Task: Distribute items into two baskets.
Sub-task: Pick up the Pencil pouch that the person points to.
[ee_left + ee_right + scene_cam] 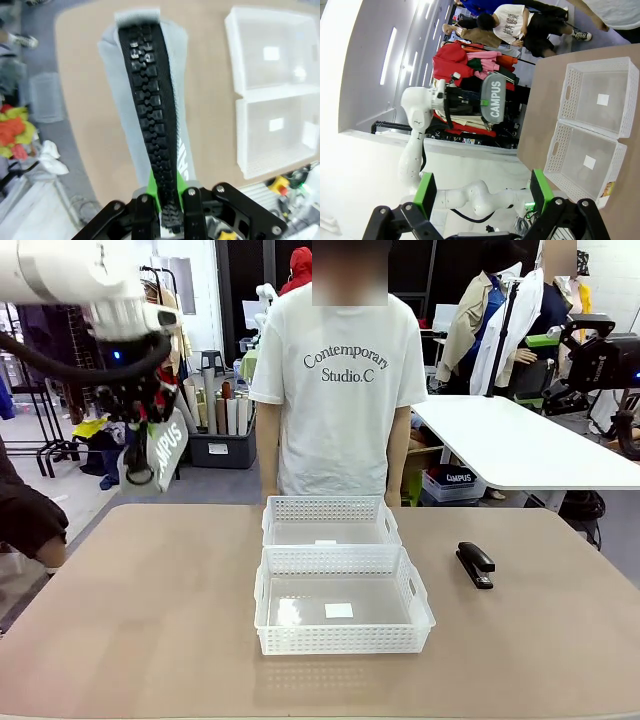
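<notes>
Grips the grey CAMPUS pouch [166, 448] by its zipper end in the left gripper [146, 410], pads pinched tight on it, raised in the air at 10 o'clock from the baskets, pouch hanging down clear of the table [140, 620]. Holds the right gripper [482, 192] with fingers spread wide, nothing between them. Finds the far basket [330, 508] and near basket [340, 642] touching, 12 to 6 o'clock, at table centre. Finds the black stapler [475, 564] lying at 3 o'clock, apart from them. Sees a person [335, 390] standing at 12 o'clock.
</notes>
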`<state>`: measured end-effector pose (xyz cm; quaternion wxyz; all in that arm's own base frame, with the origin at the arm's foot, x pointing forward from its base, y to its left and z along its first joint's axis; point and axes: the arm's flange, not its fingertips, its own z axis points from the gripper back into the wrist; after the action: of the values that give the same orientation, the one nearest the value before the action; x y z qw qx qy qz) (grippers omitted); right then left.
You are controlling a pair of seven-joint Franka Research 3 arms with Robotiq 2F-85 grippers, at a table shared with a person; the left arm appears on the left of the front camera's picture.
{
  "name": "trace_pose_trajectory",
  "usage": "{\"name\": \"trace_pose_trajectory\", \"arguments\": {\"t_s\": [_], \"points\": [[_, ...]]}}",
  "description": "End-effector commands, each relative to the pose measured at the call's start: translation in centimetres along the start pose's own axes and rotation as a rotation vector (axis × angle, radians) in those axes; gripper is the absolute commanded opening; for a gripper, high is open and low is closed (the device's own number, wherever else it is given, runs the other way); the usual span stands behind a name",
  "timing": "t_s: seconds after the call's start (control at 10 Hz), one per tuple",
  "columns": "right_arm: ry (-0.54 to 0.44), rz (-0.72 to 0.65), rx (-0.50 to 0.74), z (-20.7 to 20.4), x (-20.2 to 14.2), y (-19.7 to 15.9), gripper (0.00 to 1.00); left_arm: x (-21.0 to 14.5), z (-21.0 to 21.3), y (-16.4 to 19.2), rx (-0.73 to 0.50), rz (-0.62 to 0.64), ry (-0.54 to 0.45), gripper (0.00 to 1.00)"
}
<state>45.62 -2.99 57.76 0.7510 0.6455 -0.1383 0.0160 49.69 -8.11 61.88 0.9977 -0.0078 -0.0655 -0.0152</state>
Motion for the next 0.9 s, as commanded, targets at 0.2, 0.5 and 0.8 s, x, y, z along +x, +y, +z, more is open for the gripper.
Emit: {"name": "trace_pose_trajectory", "arguments": {"t_s": [0.2, 0.5, 0.8], "points": [[0.001, 0.002, -0.003, 0.0, -0.1, 0.1, 1.00, 2.1, 6.9, 0.1, 0.025, -0.043, 0.005, 0.00], [0.001, 0.002, -0.003, 0.0, -0.1, 0.1, 1.00, 2.2, 10.7, 0.3, 0.038, -0.027, -0.024, 0.00], [0.001, 0.002, -0.003, 0.0, -0.1, 0.1, 1.00, 1.5, 9.9, 0.0, 0.019, -0.027, -0.020, 0.00]]}}
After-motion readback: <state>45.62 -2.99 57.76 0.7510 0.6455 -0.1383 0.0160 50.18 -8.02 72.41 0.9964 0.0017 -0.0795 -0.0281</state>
